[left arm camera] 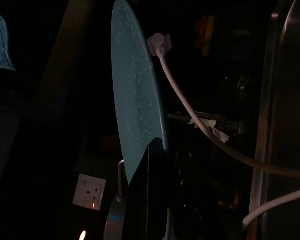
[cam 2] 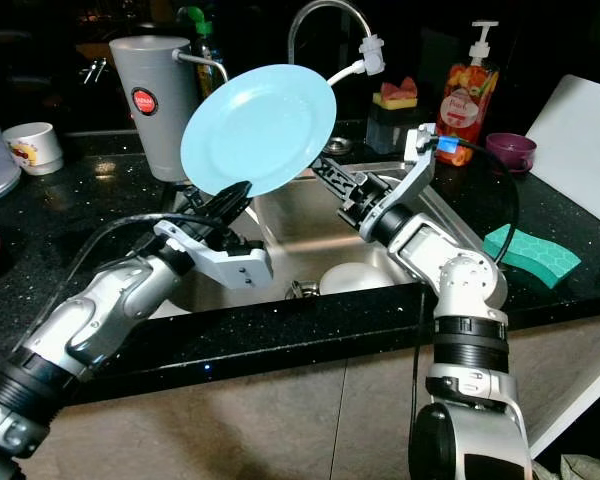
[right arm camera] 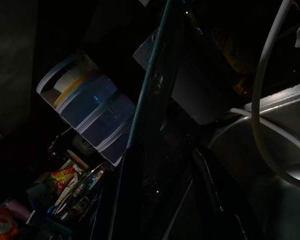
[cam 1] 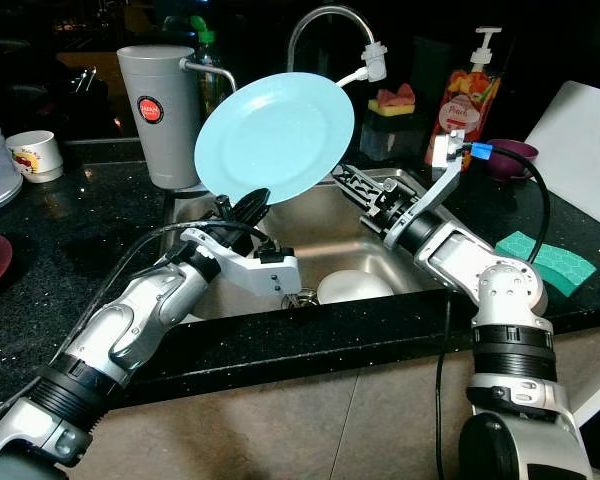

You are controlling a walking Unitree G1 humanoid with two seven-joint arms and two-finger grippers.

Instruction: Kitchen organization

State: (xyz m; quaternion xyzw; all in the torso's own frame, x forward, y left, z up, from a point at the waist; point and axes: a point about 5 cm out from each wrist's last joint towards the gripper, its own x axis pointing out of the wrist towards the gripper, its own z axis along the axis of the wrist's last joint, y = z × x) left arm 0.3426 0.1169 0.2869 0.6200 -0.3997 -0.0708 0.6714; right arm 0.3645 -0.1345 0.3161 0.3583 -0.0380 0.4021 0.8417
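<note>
My left gripper (cam 1: 254, 203) holds a light blue plate (cam 1: 278, 135) by its lower rim, tilted nearly upright over the steel sink (cam 1: 375, 245). In the left wrist view the plate (left arm camera: 135, 95) rises edge-on from between the black fingers (left arm camera: 149, 190). My right gripper (cam 1: 348, 182) reaches in from the right over the sink. It is open, with its tips at the plate's lower right rim. The right wrist view shows the plate's thin edge (right arm camera: 149, 80) running close past that gripper.
A white bowl (cam 1: 352, 287) lies upturned in the sink. Behind stand a grey jug (cam 1: 160, 115), the tap (cam 1: 325, 20) and a soap bottle (cam 1: 470, 85). A green sponge (cam 1: 543, 260), purple bowl (cam 1: 510, 157) and white board (cam 1: 580, 130) sit right; a mug (cam 1: 35, 155) sits left.
</note>
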